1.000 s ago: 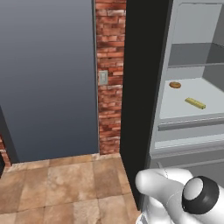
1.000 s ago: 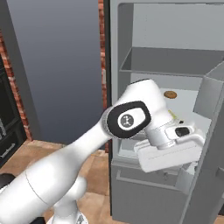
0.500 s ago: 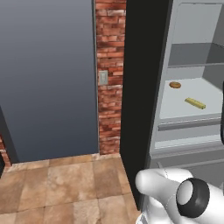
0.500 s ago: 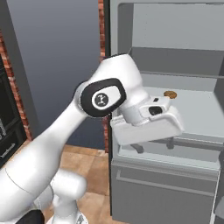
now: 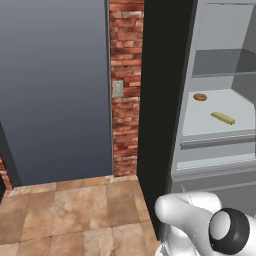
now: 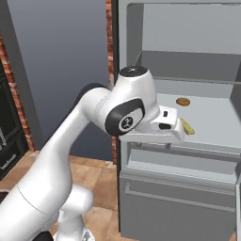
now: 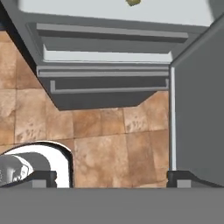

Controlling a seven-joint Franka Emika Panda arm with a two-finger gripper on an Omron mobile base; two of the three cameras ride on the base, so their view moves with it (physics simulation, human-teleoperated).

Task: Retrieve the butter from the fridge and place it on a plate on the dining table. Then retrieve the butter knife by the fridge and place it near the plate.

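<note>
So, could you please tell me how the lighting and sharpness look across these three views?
Left base view: flat, even light, no glare; the butter is crisp on a pale shelf, with a black band beside the fridge. Right base view: soft shading on the arm, no blur. Hand view: sharp floor tiles, the fridge's underside in shadow.

arm (image 6: 70,155): glossy white rounded links | joints: dark grey round caps | hand: white boxy block, small dark insets
</note>
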